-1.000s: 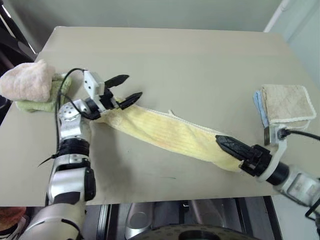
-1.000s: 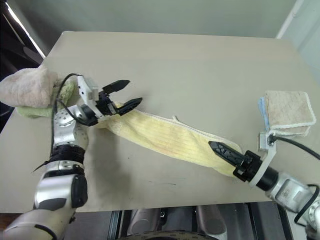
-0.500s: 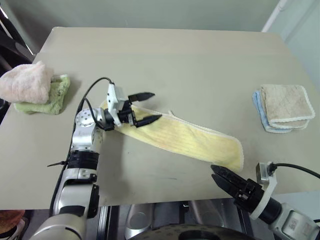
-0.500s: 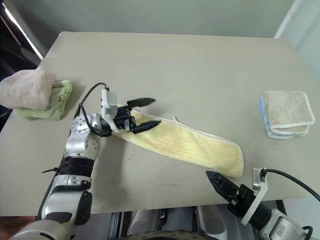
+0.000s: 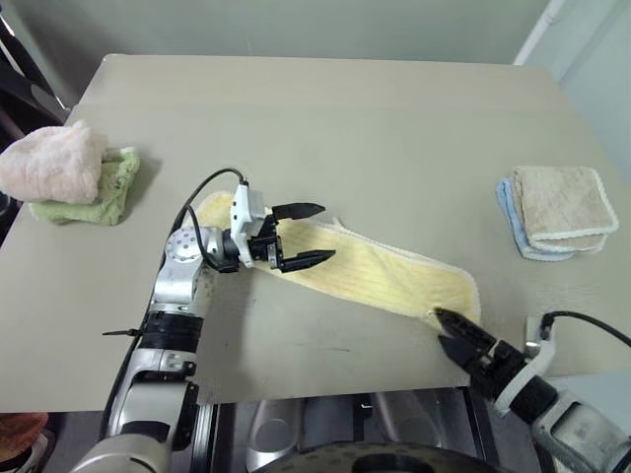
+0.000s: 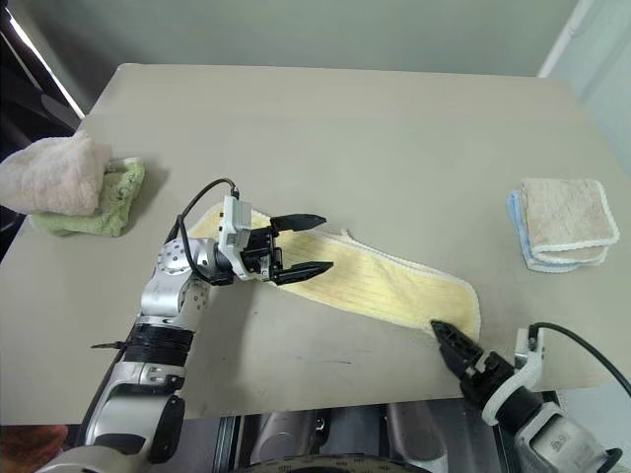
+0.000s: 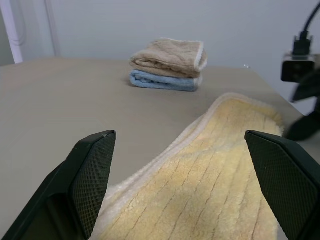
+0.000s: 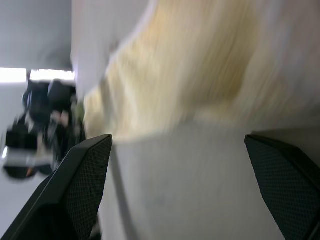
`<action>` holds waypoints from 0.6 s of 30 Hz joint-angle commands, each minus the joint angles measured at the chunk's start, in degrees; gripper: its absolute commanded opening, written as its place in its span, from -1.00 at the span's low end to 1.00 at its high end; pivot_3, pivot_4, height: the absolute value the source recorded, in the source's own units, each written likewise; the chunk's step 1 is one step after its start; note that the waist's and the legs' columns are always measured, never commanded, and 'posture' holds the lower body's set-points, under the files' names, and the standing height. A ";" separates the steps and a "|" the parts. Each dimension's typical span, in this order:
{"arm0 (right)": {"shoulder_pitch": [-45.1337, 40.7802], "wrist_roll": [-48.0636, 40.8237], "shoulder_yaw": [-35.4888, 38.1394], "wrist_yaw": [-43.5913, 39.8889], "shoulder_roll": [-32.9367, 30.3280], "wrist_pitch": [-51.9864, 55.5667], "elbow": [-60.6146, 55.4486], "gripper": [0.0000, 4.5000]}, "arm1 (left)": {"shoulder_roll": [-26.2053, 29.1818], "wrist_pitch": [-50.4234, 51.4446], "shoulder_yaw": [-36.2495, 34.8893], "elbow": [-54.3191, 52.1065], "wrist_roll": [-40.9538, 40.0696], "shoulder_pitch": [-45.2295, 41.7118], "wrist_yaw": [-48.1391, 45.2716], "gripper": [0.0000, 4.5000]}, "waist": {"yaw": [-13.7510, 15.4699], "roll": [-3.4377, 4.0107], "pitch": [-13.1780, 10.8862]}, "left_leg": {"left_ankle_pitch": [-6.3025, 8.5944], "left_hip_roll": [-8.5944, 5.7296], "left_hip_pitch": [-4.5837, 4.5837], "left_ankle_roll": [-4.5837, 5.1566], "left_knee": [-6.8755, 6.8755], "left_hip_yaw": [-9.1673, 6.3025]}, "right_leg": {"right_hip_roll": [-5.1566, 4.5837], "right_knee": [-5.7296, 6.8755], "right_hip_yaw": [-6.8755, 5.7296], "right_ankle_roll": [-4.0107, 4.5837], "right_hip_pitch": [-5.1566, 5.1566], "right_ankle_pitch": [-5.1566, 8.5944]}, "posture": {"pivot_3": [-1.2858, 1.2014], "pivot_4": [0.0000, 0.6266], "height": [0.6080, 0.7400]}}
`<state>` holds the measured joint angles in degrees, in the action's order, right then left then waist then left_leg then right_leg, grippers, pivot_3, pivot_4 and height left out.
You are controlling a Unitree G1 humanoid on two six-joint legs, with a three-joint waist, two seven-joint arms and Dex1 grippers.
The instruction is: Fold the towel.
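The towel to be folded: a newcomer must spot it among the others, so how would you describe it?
On the table, it is the towel lying stretched out as a long strip near the front edge. Unlike the folded stacks at both sides, it is pale yellow, ribbed and folded only lengthwise.

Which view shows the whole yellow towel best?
The left eye view: the towel lies there full length, end to end, as in the right eye view. The left wrist view gives its ribbed surface and hem close up; the right wrist view gives a blurred part.

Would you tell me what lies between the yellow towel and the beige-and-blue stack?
Bare table: left eye view shows nothing between towel and stack.
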<state>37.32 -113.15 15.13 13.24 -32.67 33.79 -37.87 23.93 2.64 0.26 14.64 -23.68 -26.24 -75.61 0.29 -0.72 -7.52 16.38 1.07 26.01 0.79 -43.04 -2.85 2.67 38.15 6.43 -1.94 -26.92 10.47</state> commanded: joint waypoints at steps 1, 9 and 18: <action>-1.83 0.15 3.06 1.84 1.43 -1.16 0.11 1.00 | 0.30 0.62 0.02 -2.58 -0.87 0.28 0.66 0.99 | 0.00 0.01 -0.01 | -0.01 0.00 0.02 0.03 0.02 -0.01 | 0.00 0.00 0.00 0.01 -0.03 -0.01 | 0.03 -0.52 0.44; -3.49 0.15 2.92 2.43 2.12 0.68 0.37 0.92 | 0.37 0.15 -0.13 -1.58 -0.57 -0.41 1.35 1.00 | 0.14 0.05 0.00 | 0.30 0.04 0.02 0.12 0.25 0.09 | 0.00 -0.02 -0.01 0.04 -0.15 -0.07 | 0.03 -0.52 0.44; -0.71 0.15 4.97 -2.67 1.05 3.91 0.20 -0.33 | 0.77 -3.19 -0.24 2.27 0.56 -0.90 0.57 1.00 | 0.27 0.06 -0.02 | 0.37 0.05 0.00 0.19 0.24 0.13 | -0.01 -0.11 0.00 -0.01 -0.11 0.01 | 0.03 -0.52 0.44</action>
<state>35.76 -112.82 18.07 12.83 -30.94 36.92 -36.31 24.32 0.85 0.61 17.02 -23.17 -26.18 -74.69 0.56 -0.66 -7.54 16.75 1.12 26.00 0.98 -42.81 -2.72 2.67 38.04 6.44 -1.99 -27.03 10.51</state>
